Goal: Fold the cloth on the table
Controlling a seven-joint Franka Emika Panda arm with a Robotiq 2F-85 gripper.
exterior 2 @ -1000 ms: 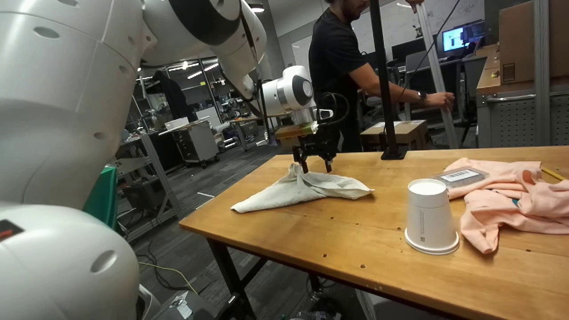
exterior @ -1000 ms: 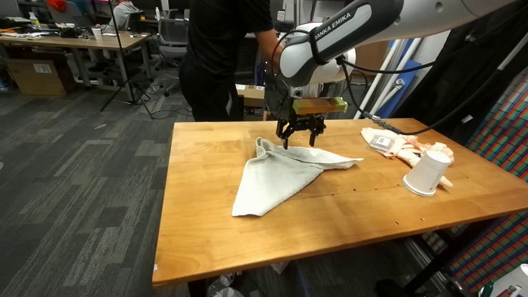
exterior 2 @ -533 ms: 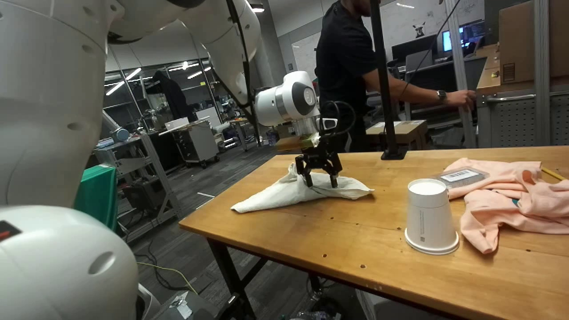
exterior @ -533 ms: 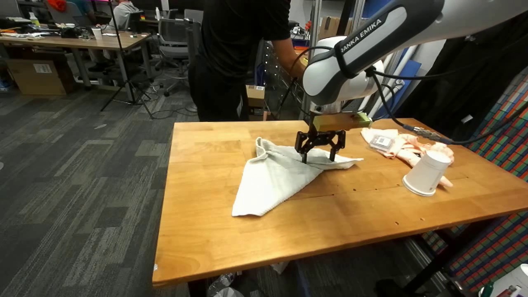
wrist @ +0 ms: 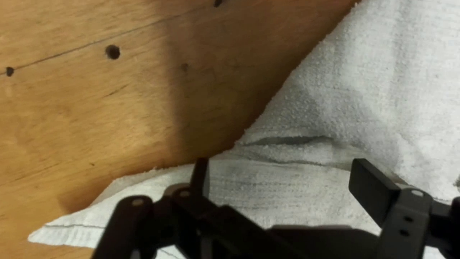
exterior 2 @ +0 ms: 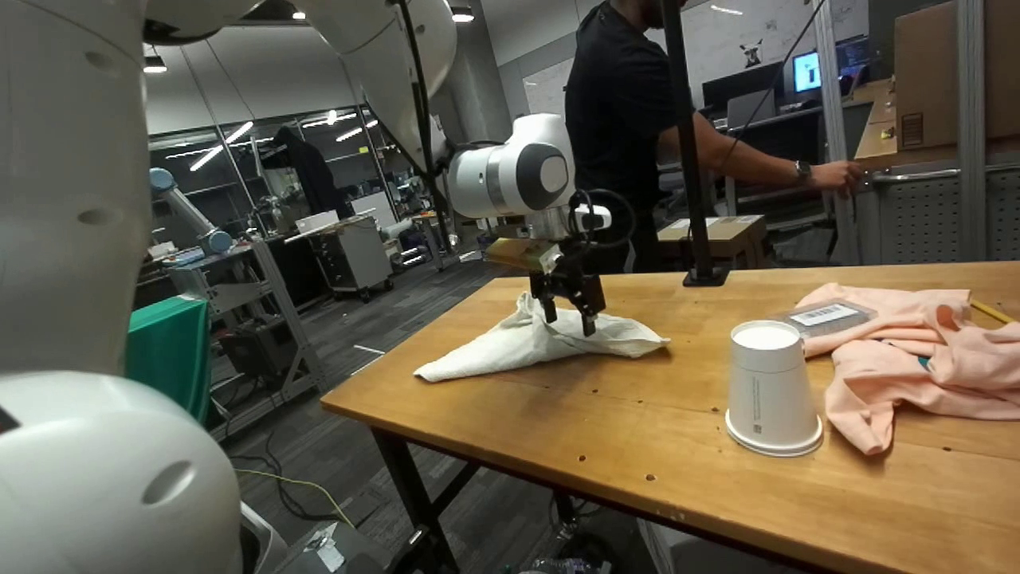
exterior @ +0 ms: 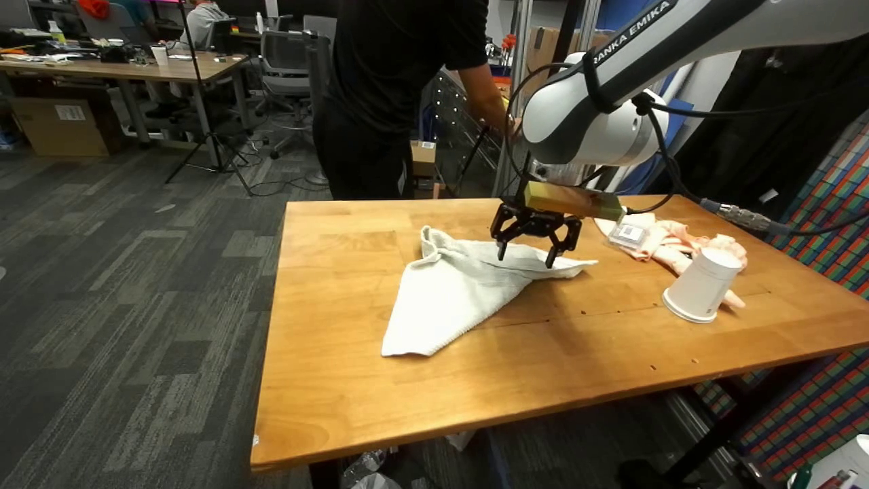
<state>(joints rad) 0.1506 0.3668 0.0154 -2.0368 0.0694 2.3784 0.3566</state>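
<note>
The cloth (exterior: 445, 305) is whitish and lies on the wooden table (exterior: 339, 407), partly folded over, with a raised crumpled corner at its back. It also shows in an exterior view (exterior 2: 510, 347) and in the wrist view (wrist: 381, 90), where a fold line with a small gap runs across it. My gripper (exterior: 526, 260) is open, with nothing between its fingers, over the cloth's narrow folded flap. It is slightly tilted in an exterior view (exterior 2: 570, 323). In the wrist view the fingertips (wrist: 280, 167) stand wide apart over the flap. Whether they touch the cloth I cannot tell.
An upside-down white paper cup (exterior: 703, 285) stands to one side, beside a peach garment (exterior 2: 916, 359) with a clear labelled box (exterior 2: 829, 316) on it. A black post (exterior 2: 693, 159) is fixed at the table's edge. A person in black (exterior: 387, 102) stands behind the table.
My gripper has moved from near the cloth's raised corner to above its narrow flap, going down, then slightly up and tilting. It stays open. The cloth has not visibly moved.
</note>
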